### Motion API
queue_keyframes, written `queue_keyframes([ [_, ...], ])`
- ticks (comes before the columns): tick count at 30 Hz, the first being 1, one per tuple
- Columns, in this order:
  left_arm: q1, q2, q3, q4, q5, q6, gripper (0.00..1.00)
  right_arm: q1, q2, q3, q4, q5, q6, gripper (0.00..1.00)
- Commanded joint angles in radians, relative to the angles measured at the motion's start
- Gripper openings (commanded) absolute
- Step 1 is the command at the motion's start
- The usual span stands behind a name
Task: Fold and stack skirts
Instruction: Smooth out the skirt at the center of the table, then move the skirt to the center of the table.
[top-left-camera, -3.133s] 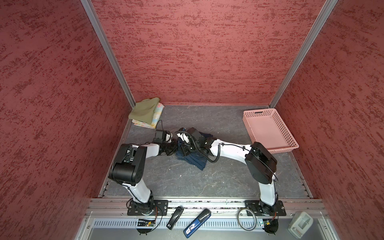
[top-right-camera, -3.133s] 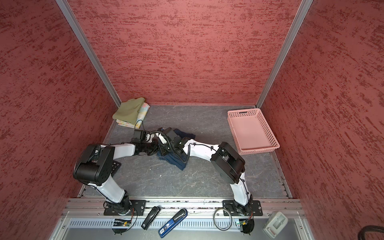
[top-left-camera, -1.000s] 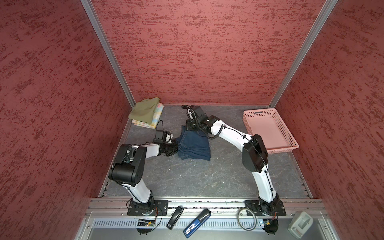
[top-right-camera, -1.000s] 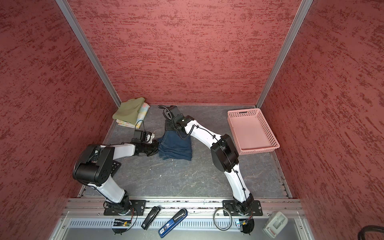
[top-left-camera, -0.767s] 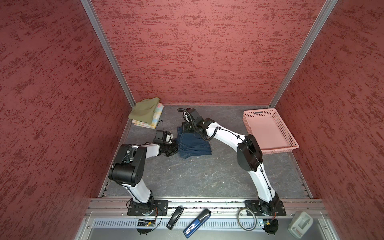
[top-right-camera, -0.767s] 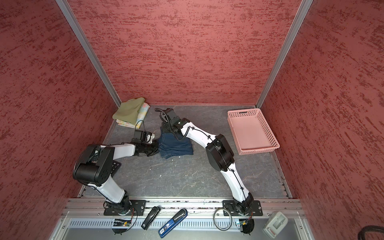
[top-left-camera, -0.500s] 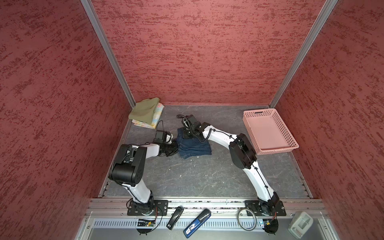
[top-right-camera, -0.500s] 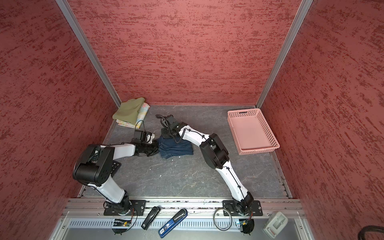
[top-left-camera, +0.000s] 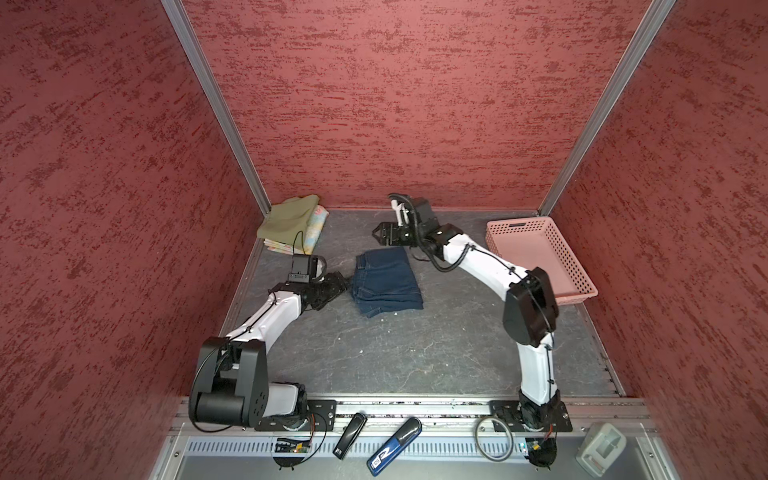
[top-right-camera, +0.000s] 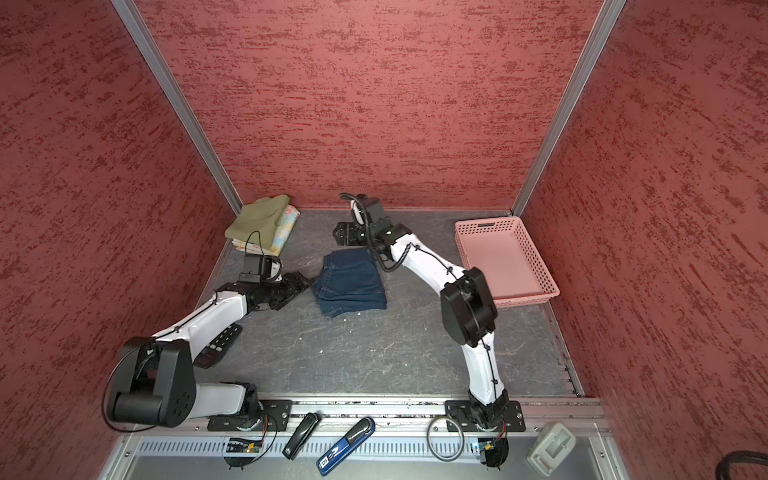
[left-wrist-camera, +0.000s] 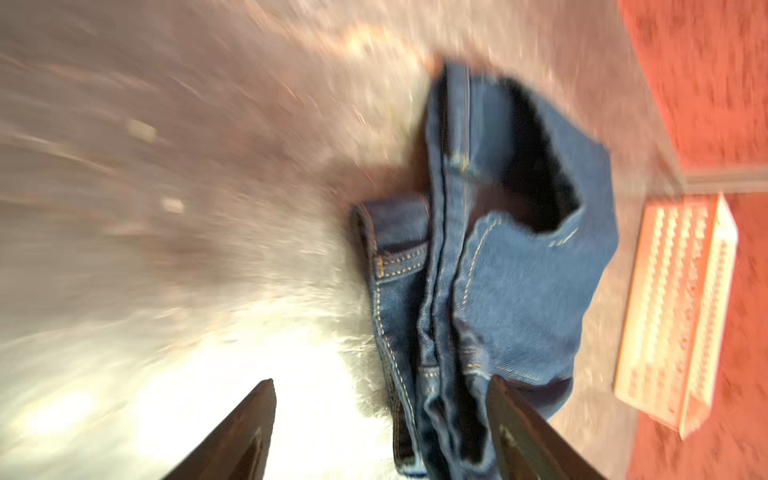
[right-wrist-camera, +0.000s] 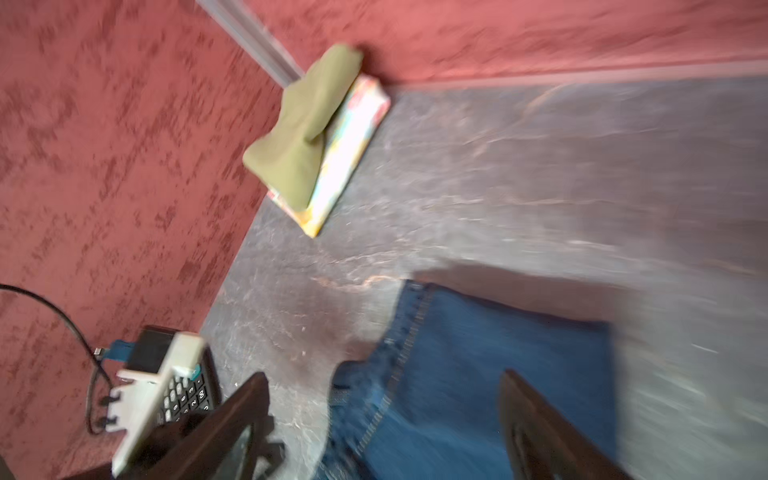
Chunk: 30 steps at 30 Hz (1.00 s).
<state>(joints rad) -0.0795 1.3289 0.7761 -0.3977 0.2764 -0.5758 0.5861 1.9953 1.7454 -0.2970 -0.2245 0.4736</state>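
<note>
The dark-blue denim skirt (top-left-camera: 386, 282) (top-right-camera: 351, 284) lies folded flat on the grey floor mid-table. My left gripper (top-left-camera: 341, 283) (top-right-camera: 302, 281) rests low at its left edge, open. In the left wrist view the denim's (left-wrist-camera: 519, 270) folded edge lies between the spread fingers (left-wrist-camera: 511, 415), ungripped. My right gripper (top-left-camera: 377, 237) (top-right-camera: 336, 235) hovers open above the denim's far edge; the right wrist view shows the denim (right-wrist-camera: 498, 365) below it. The olive-green skirt (top-left-camera: 291, 218) (right-wrist-camera: 307, 137) lies folded on the floral skirt (top-left-camera: 316, 226) (right-wrist-camera: 353, 141) in the back left corner.
A pink perforated basket (top-left-camera: 517, 222) (top-right-camera: 486, 224) (left-wrist-camera: 673, 316) stands at the back right. A calculator (top-right-camera: 218, 345) lies under my left arm near the left wall. Small tools and a ring (top-left-camera: 492, 432) sit on the front rail. Red walls close in three sides.
My right gripper opened, let go of the denim skirt and drew back toward the far wall. My left gripper opened too. The denim now lies folded by itself.
</note>
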Motion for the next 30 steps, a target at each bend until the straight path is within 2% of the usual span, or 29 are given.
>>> queue_keyframes([
  [1,-0.02,-0.045,0.08,-0.148,-0.165,-0.012,0.83,-0.068,-0.124,-0.216,0.149,-0.006,0.04,0.89],
  [5,-0.183,0.046,0.278,-0.24,-0.278,0.005,0.86,-0.135,-0.274,-0.501,0.274,0.003,0.104,0.89],
  [10,-0.396,0.31,0.574,-0.372,-0.415,-0.002,0.89,-0.184,-0.448,-0.74,0.361,0.067,0.154,0.88],
  [14,-0.494,0.537,0.806,-0.483,-0.48,-0.06,0.98,-0.204,-0.492,-0.862,0.397,0.042,0.168,0.88],
  [19,-0.545,0.754,1.041,-0.589,-0.525,-0.153,1.0,-0.207,-0.525,-1.013,0.532,-0.006,0.188,0.86],
  [25,-0.581,0.98,1.375,-0.829,-0.665,-0.274,0.99,-0.204,-0.51,-1.136,0.695,-0.062,0.218,0.84],
  [30,-0.597,1.134,1.602,-0.947,-0.719,-0.31,1.0,-0.198,-0.493,-1.219,0.823,-0.065,0.2,0.84],
])
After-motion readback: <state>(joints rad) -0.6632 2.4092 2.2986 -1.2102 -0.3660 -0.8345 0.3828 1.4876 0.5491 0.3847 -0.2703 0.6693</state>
